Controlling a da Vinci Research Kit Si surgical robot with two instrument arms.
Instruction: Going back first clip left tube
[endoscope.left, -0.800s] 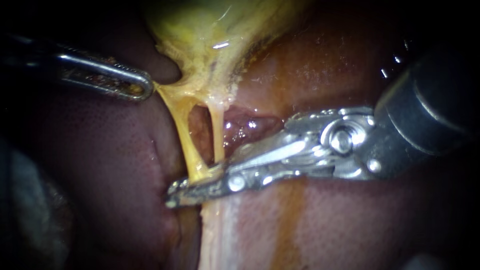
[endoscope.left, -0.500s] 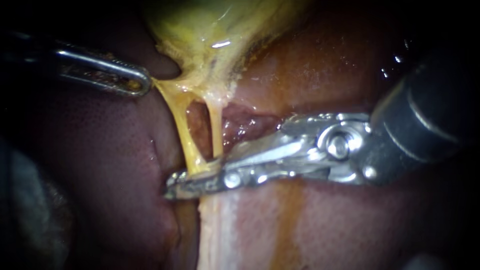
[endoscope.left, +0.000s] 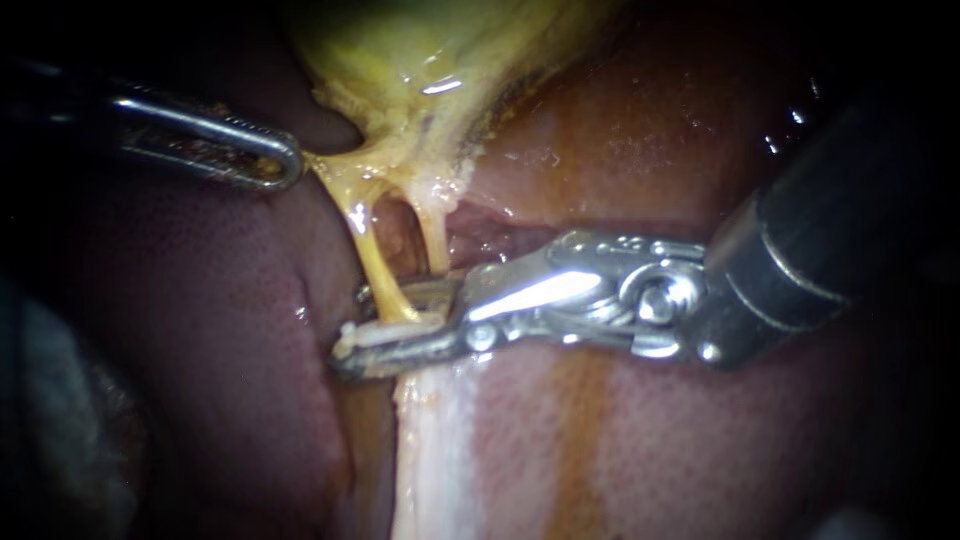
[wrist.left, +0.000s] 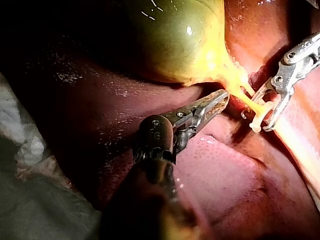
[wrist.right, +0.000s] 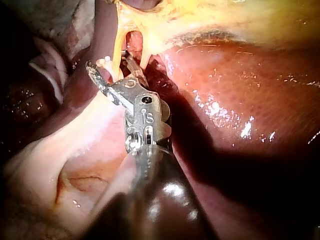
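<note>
Centrally, right instrument (endoscope.left: 352, 328) comes in across the liver (endoscope.left: 220, 300), low over the tissue. Jaws released: a clear gap shows between upper and lower jaw. Between them stands the left tube (endoscope.left: 372, 265), yellow, running down from the gallbladder (endoscope.left: 420, 60). A whitish clip (endoscope.left: 395, 328) lies across the foot of that tube, inside the gap, just above the lower jaw. Cannot tell whether the upper jaw touches the clip. Right tube (endoscope.left: 432, 240) runs just beside the left one, thinner and paler; its lower end passes behind the upper jaw.

Left instrument (endoscope.left: 285, 165) sits well up from the clip. Jaws clenched on the yellow edge of the gallbladder at its neck; the tissue there is drawn to a point toward the tip.

Left wrist view: gallbladder green and rounded, narrowing to yellow where both tubes leave it. Pale band (endoscope.left: 425, 450) of tissue runs on below the right instrument's jaws. White cloth (wrist.left: 20, 150) lies at the liver's far margin, well apart from both tips.
</note>
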